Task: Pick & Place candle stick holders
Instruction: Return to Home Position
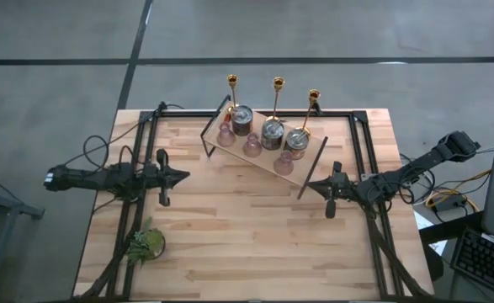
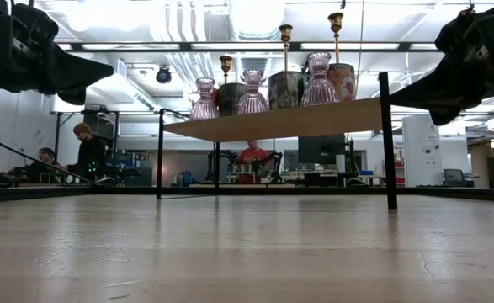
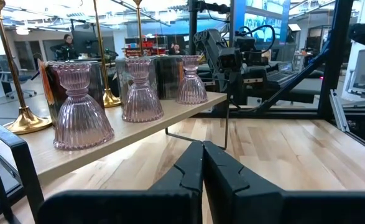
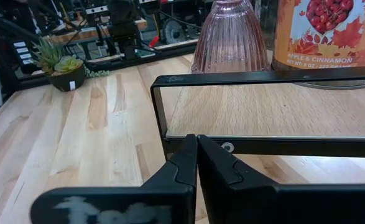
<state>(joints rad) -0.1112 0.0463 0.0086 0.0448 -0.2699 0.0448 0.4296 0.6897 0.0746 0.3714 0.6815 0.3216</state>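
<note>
On the raised shelf (image 2: 297,119) at the far centre of the table (image 1: 230,244), all nine candle stick holders (image 1: 252,145) stood in three rows. The left gripper (image 1: 185,177) and right gripper (image 1: 311,187) hung to either side, jaws clenched on nothing. Homing likely called for drawing each arm back from the shelf, the right one minding the thin black frame beside it. Ribbed pink glass cups (image 3: 81,106) stood nearest, squat silvery round ones (image 1: 273,133) behind, slim polished gold candlesticks (image 1: 278,84) farthest, on pale plank wood.
</note>
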